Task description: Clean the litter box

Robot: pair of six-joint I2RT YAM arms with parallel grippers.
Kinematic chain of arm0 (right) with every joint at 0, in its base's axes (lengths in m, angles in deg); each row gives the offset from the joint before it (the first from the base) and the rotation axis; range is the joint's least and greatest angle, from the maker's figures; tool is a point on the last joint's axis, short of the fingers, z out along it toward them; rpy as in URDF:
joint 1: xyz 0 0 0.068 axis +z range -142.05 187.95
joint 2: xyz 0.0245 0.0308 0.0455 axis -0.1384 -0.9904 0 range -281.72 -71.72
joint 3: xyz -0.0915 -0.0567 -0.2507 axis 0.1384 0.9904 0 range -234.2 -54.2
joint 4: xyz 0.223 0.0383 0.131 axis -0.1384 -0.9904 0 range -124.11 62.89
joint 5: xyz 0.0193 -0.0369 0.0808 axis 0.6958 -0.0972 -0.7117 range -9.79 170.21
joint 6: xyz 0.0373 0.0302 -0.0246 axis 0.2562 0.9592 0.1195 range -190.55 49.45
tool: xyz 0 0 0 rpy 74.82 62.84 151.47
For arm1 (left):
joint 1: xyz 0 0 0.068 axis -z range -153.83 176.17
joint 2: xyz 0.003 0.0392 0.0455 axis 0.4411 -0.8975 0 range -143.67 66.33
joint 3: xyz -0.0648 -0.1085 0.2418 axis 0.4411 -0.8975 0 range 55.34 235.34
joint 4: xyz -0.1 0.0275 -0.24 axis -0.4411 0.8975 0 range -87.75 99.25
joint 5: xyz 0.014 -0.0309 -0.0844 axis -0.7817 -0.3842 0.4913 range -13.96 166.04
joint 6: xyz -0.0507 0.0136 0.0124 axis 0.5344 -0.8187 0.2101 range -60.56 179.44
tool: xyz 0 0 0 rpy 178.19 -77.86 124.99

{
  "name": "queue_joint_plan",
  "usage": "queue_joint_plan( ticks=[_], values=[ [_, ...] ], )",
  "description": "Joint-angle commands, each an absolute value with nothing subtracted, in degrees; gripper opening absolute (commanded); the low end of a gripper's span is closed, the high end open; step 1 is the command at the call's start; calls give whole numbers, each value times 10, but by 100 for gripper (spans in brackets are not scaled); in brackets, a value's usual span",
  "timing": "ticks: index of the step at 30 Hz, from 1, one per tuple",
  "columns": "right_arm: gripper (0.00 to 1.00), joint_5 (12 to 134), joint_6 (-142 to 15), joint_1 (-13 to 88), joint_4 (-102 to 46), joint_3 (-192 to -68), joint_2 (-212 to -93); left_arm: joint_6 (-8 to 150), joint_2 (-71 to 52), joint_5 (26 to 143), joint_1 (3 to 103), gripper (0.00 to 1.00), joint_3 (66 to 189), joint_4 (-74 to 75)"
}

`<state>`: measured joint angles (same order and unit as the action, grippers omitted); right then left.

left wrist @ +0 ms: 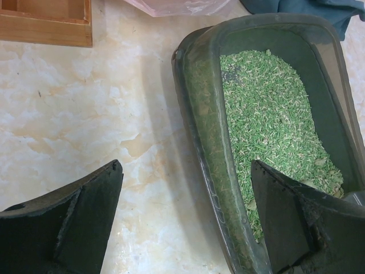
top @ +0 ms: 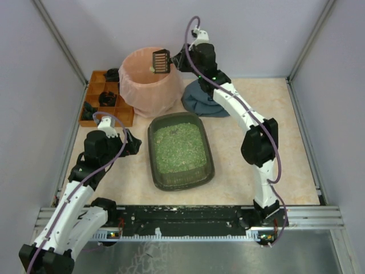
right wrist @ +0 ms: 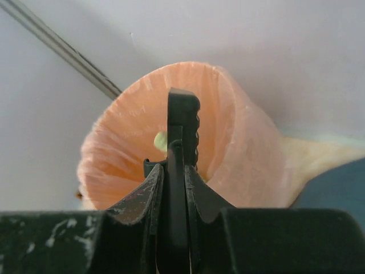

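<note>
One scoop (top: 161, 60) aloft, well apart from litter box (top: 182, 181)

Sits mid-surface (top: 274, 142) between both arms, long axis running from near edge toward back. Off to its left: left fingers (left wrist: 296, 222), the nearer pair, spread wide and empty. Farther off, over pink-lined bin (top: 149, 85) back-left of box: black scoop pinched in narrow right fingers (right wrist: 145, 197). Likely next: toward near side, slightly right, along that axis.

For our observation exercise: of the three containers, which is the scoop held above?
The round pink-lined bin: the right gripper holds the scoop over it, not over the litter box or orange tray.
</note>
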<state>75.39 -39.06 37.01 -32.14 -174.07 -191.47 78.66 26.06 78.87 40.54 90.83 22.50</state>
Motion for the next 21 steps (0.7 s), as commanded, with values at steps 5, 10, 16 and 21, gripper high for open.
queue_joint_plan(
  ticks=[5, 10, 16, 21],
  values=[
    [0, 856, -847, 464, -171, -1697, -1861, 785, 258, 785, 403, 97, 913, 228],
    [0, 866, -921, 488, -138, -1676, -1834, 785, 256, 787, 403, 97, 913, 227],
    [0, 869, -946, 509, -73, -1618, -1761, 785, 249, 792, 404, 97, 913, 226],
    [0, 883, -908, 518, -38, -1542, -1671, 785, 248, 793, 404, 97, 914, 226]
  ],
)
